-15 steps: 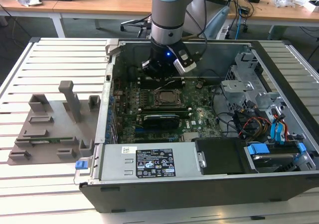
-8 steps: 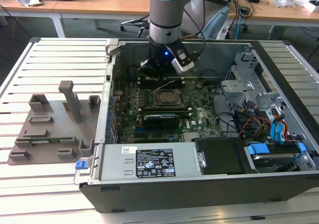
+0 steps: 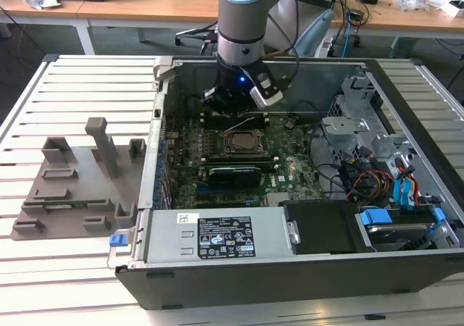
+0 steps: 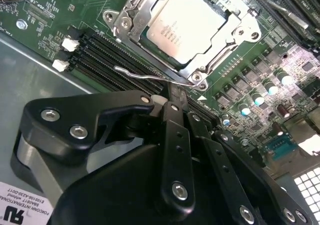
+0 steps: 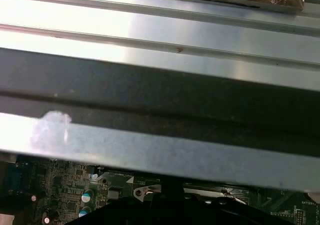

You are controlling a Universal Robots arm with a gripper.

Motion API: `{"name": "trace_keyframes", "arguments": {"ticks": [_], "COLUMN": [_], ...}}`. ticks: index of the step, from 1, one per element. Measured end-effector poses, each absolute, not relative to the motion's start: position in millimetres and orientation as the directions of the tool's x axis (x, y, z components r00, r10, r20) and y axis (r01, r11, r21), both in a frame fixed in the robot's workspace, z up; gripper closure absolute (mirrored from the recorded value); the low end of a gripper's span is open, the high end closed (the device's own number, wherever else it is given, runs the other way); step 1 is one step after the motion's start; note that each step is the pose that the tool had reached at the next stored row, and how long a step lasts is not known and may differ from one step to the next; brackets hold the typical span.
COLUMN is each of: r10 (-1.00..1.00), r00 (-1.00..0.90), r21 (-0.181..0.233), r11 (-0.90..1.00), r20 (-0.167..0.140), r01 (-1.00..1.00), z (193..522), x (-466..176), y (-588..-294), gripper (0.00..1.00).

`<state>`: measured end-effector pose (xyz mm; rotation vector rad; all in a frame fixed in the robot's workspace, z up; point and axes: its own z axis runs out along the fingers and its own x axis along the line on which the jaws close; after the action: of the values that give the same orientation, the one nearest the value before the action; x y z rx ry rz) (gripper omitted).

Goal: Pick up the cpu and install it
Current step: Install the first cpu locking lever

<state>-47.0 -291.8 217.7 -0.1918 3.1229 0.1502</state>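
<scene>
PC case (image 3: 406, 268) lies open on its side on the slatted table (image 3: 80, 80), so the board faces up and the arm can come straight down into it. Grey fixture tray (image 3: 72, 185) sits beside the case at the exterior view's left, looks like the parts staging spot.

Arm (image 3: 243, 14) reaches down into the case near its far wall, wrist just beyond the socket (image 3: 240, 143).

Motherboard (image 4: 260, 80) fills the case floor; black card (image 3: 232, 174) sits on the near side of the socket.

Gripper (image 4: 172, 102) hangs low just off the socket, at the corner with the wire lever (image 4: 150, 76). Fingers look drawn together, nothing between them as far as I can see, though the tips are partly hidden by the gripper body.

The cpu (image 4: 192, 27) is in the socket, silver top up, metal frame around its edges. Reads as seated, so I'd judge the placement done and the gripper is at the lever side, not on the chip.
</scene>
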Motion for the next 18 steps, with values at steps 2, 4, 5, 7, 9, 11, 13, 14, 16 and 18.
{"name": "trace_keyframes", "arguments": {"ticks": [2, 4, 5, 7, 9, 11, 13, 14, 16, 18], "r10": [-0.122, -0.122, -0.122, -0.122, -0.122, -0.122, -0.122, -0.122, -0.122, -0.122], "r00": [-0.992, -0.993, -0.993, -0.993, -0.993, -0.993, -0.993, -0.993, -0.993, -0.992], "r21": [0.097, 0.098, 0.098, 0.099, 0.099, 0.1, 0.101, 0.102, 0.102, 0.102], "r11": [0.988, 0.988, 0.988, 0.988, 0.988, 0.988, 0.988, 0.988, 0.988, 0.988], "r20": [-0.014, -0.011, -0.01, -0.007, -0.004, -0.001, 0.006, 0.008, 0.012, 0.013], "r01": [-0.122, -0.122, -0.122, -0.122, -0.121, -0.121, -0.12, -0.12, -0.12, -0.12], "z": [218, 217, 217, 217, 216, 215, 213, 211, 209, 207], "x": [-46, -43, -42, -41, -38, -36, -33, -32, -30, -29], "y": [-293, -293, -293, -293, -293, -293, -293, -293, -293, -293], "gripper": [0.89, 0.89, 0.89, 0.89, 0.89, 0.89, 0.89, 0.89, 0.89, 0.89]}}
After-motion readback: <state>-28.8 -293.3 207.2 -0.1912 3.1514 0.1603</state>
